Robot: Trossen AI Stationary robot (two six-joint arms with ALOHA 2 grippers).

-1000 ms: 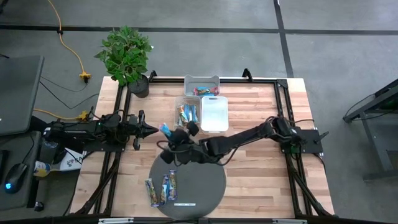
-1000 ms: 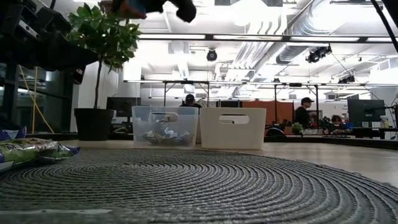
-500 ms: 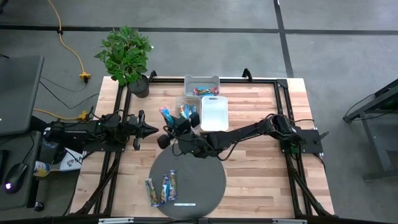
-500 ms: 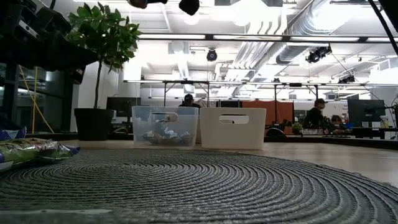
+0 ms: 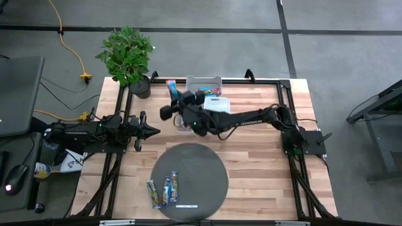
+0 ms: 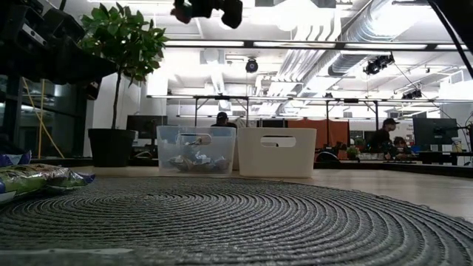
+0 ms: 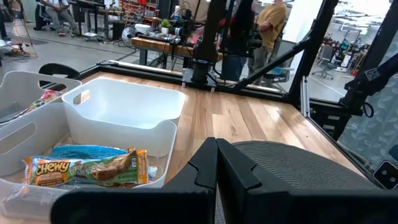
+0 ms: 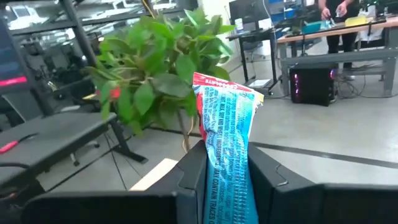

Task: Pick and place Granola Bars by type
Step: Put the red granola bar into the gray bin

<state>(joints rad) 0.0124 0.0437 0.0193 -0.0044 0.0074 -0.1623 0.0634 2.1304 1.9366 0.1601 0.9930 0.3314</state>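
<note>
Right pincer (image 8: 227, 171) clenched on a blue bar (image 8: 225, 143), upright between its fingers, raised above the clear bin (image 5: 188, 116) at the counter's (image 5: 251, 176) far side, likely for sorting by type. Blue bars and a Chewy bar (image 7: 87, 168) already lie in that bin. Three bars (image 5: 163, 189) wait on the round mat (image 5: 201, 169). Left pincer (image 5: 151, 130) idle, clenched empty, left of the mat.

One word reads clearly — "CHEWY", in yellow letters on the orange-brown granola bar (image 7: 87, 171) lying in the clear bin (image 7: 37, 134) seen from the left wrist. The blue-and-red bar (image 8: 225, 140) held upright in the right wrist view carries lines of small dark print, only partly readable.
</note>
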